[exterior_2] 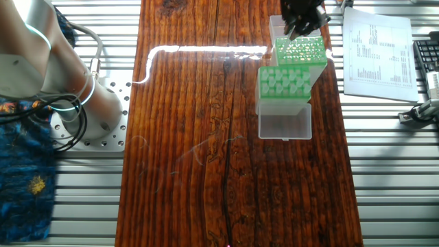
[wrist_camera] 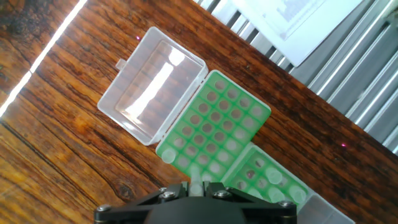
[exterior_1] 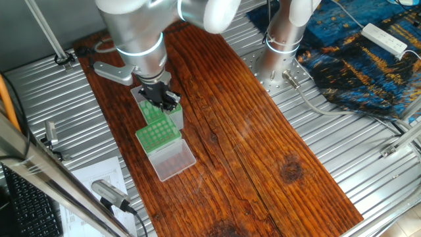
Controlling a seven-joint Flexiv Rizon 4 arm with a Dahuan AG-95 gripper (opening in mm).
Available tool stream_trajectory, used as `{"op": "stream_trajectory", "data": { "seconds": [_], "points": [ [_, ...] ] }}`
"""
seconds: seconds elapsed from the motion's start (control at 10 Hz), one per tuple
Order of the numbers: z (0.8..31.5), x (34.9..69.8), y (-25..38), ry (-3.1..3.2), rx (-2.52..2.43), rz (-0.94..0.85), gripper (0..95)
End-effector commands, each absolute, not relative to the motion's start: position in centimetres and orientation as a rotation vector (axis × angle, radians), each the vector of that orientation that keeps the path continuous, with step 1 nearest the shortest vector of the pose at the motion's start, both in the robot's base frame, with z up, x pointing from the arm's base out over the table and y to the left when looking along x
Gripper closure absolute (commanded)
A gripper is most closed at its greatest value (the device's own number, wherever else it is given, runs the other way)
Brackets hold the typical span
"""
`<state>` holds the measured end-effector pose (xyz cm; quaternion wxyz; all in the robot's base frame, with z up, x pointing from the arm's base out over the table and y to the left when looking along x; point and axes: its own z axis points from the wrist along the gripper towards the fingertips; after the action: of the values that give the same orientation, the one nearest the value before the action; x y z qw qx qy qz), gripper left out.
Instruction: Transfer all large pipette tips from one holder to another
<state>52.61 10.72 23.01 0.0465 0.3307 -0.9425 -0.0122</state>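
Two green racks stand side by side on the wooden board. The middle rack (wrist_camera: 214,127) (exterior_1: 158,135) (exterior_2: 285,82) has its clear lid (wrist_camera: 152,84) folded open. The other rack (wrist_camera: 267,180) (exterior_2: 300,51) lies partly under my hand and holds several pale-green pipette tips (wrist_camera: 273,177). My gripper (wrist_camera: 196,186) (exterior_1: 161,97) (exterior_2: 302,20) hovers over the edge where the racks meet. It is shut on one pale tip (wrist_camera: 196,182), held upright between the jaws. Whether the middle rack's holes hold tips I cannot tell.
A printed paper sheet (wrist_camera: 292,25) (exterior_2: 377,48) lies on the ribbed metal table beside the racks. The arm's base (exterior_1: 283,39) (exterior_2: 89,110) stands at the board's far side, with a blue patterned cloth (exterior_1: 358,59) and a white power strip (exterior_1: 385,38) behind it.
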Motion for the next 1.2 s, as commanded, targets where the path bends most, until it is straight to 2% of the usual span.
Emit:
{"op": "stream_trajectory", "data": {
  "seconds": [0.1,0.8,1.2],
  "points": [
    [23.9,52.8,10.6,-2.868,1.014,-0.042,95.0],
    [29.0,53.7,10.1,-2.806,1.044,-0.075,95.0],
    [30.8,52.2,8.7,-2.760,1.112,-0.080,95.0]
  ]
}}
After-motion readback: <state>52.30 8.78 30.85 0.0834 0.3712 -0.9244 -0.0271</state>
